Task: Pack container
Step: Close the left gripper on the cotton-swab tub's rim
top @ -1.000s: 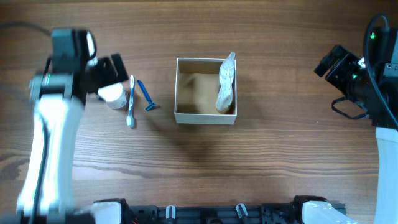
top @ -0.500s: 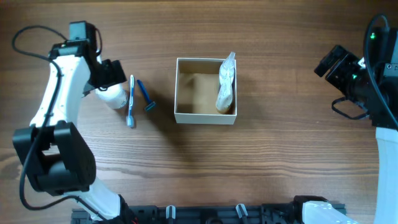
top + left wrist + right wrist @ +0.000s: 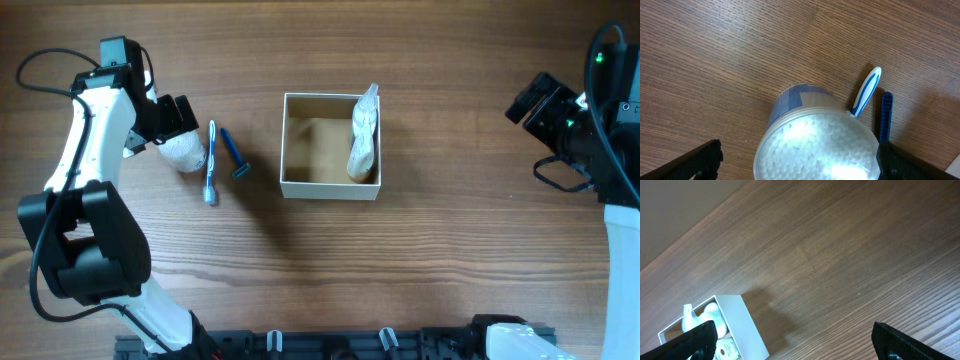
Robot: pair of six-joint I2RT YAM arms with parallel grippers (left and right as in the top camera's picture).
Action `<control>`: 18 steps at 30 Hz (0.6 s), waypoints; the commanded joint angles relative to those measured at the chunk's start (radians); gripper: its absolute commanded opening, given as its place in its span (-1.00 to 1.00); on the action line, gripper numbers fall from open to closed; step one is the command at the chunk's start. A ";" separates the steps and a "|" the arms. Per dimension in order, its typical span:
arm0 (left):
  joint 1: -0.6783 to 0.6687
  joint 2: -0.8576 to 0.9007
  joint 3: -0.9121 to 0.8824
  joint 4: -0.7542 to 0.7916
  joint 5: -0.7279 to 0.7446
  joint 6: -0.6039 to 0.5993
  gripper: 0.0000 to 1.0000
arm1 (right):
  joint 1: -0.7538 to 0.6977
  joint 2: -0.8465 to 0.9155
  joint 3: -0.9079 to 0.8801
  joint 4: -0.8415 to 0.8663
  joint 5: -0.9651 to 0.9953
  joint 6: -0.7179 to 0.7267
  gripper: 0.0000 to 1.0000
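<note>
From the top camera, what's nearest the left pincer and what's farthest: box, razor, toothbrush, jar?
1. Jar, right at the left pincer.
2. Toothbrush, just past the jar, toward the box.
3. Razor, next to the toothbrush.
4. Box, in the middle of the table.

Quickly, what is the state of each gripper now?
Left gripper: open, straddling the white jar, not holding it.
Right gripper: open, empty.
</note>
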 commanded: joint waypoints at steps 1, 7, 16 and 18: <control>0.000 0.023 0.016 -0.005 0.020 0.020 1.00 | -0.004 0.005 0.008 0.001 0.006 0.016 1.00; 0.000 0.022 0.016 -0.016 0.019 0.021 1.00 | -0.004 0.005 0.008 0.002 0.006 0.016 0.99; 0.000 0.022 0.016 0.010 0.046 0.049 0.99 | -0.004 0.010 0.008 0.003 0.006 0.015 1.00; 0.000 0.022 0.016 0.008 0.065 0.069 1.00 | -0.004 0.010 0.008 0.003 0.006 0.016 1.00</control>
